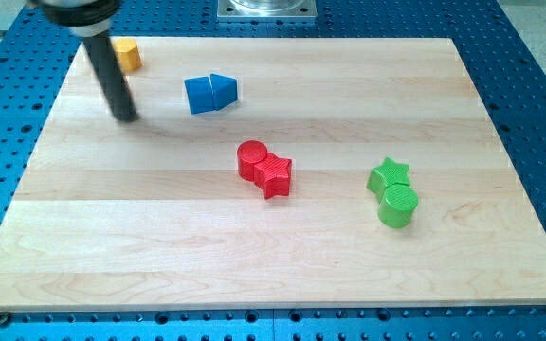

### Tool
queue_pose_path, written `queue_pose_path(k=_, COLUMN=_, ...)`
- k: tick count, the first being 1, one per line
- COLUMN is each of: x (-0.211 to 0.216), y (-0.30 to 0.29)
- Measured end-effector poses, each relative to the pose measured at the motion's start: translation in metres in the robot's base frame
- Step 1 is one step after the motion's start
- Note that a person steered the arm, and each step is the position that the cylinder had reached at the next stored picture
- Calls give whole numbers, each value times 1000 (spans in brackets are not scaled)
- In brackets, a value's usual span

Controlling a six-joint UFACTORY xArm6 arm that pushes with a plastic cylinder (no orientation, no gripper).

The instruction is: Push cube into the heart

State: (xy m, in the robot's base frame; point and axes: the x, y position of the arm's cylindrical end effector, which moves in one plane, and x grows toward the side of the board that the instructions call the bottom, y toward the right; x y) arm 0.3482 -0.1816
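Blocks on a smooth wooden board [282,265]

The pale board lies on a blue table [538,114] full of holes. My tip [127,118] holds nothing; it is a plain dark rod, left of the blue cube [200,95] touching a blue wedge [225,90]. A ridged green cylinder [397,206], red star [275,175], red cylinder [252,158] and green star [388,176] sit in touching pairs by colour. The half-hidden yellow block [127,55] is top left.

Board [282,256] pale smooth wood; base [529,76] blue perforated metal.
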Motion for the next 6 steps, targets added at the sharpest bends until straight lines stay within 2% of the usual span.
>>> queue_pose_path(k=1, x=-28, y=-1)
queue_pose_path(k=2, x=-26, y=36)
queue_pose_path(k=4, x=-100, y=172)
queue_pose_path(k=5, x=-49, y=190)
queue_pose_path(k=6, x=-7, y=159)
